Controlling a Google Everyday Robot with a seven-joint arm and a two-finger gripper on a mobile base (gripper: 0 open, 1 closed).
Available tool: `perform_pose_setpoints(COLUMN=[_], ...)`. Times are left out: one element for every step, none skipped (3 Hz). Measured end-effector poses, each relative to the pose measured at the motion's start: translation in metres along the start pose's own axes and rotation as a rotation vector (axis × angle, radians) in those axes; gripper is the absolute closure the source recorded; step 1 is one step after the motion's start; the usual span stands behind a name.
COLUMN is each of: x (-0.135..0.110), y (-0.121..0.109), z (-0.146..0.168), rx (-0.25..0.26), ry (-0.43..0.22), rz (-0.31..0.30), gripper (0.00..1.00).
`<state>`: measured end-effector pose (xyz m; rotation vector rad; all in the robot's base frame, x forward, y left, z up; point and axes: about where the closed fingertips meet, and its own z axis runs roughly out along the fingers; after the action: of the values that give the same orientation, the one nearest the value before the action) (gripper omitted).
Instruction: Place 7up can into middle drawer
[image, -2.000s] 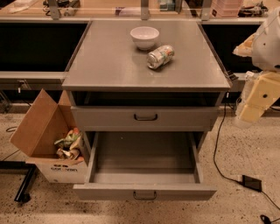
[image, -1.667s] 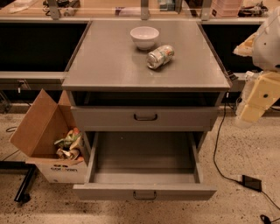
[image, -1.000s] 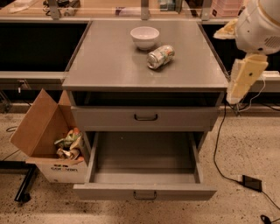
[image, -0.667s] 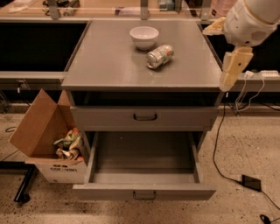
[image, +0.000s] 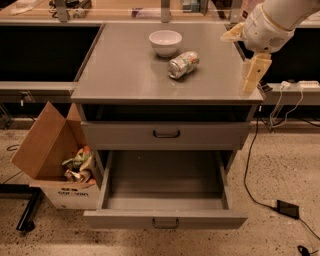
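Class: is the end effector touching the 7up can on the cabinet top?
Apart. The camera view shows the end effector at the cabinet top's right edge, with bare surface between it and the 7up can.

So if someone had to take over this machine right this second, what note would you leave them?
Gripper: hangs at the right edge of the cabinet top, to the right of the can and not touching it.
7up can: lies on its side on the cabinet top, in front of and slightly right of the white bowl.
Middle drawer: pulled out at the bottom of the cabinet; the can is not in it.
Done: the drawer is open.
Left: reach over to the can, grasp it, carry it down and set it in the open drawer.
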<state>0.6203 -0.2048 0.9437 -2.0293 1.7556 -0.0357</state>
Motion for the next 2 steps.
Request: perform_pose_setpoints(x=[0.005,0.013], y=[-0.023,-0.051], z=[0.013,0.029], rx=[0.033,0.067], ry=[-0.010,-0.030], rz=[0.016,0.038], gripper=[0.00,0.00])
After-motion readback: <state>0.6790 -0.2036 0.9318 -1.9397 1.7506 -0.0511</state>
